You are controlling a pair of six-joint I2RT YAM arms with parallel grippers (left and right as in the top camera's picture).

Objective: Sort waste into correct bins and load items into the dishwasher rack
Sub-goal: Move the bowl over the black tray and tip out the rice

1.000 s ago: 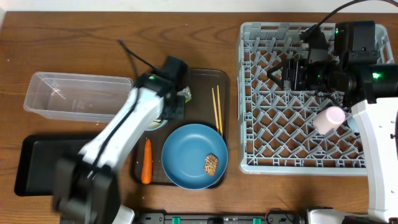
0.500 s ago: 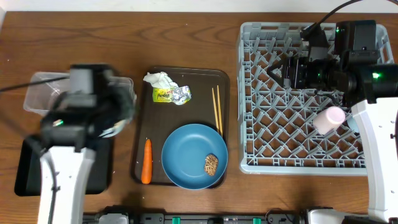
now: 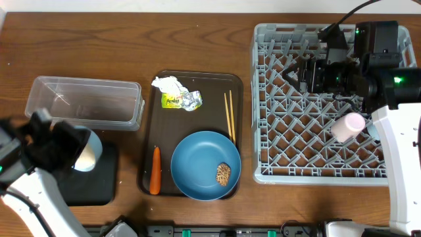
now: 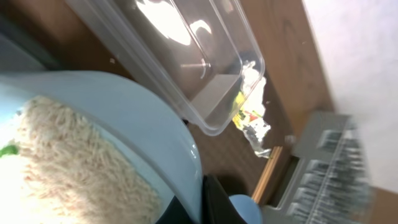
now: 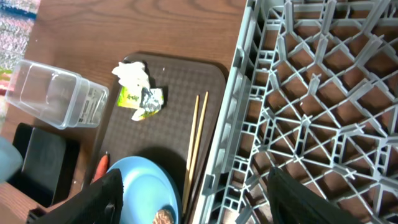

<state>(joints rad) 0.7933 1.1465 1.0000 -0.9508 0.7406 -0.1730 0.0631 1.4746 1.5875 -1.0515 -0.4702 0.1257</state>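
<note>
L gripper (image 3: 69,150) is pinched tight on the rim of the pale blue bowl (image 3: 92,150), which hangs over the black tray (image 3: 99,187) at front-left. The bowl is tipped in the overhead view, mouth approx. toward the wrist. The rice (image 4: 68,155) is packed inside, none seen spilling. Next move prob. = dump the rice. The tray sits right under the bowl, long side running L-R. The clear tub (image 3: 85,104) lies just behind it, parallel, so the rim should roll down over the tray, not back. Bowl is round, no long axis; only the mouth direction counts. R gripper (image 5: 199,196) has fingers spread w/ nothing between, over the dishwasher rack (image 3: 296,176) near the pink cup (image 3: 348,126), well apart from the tray. L arm's job.
</note>
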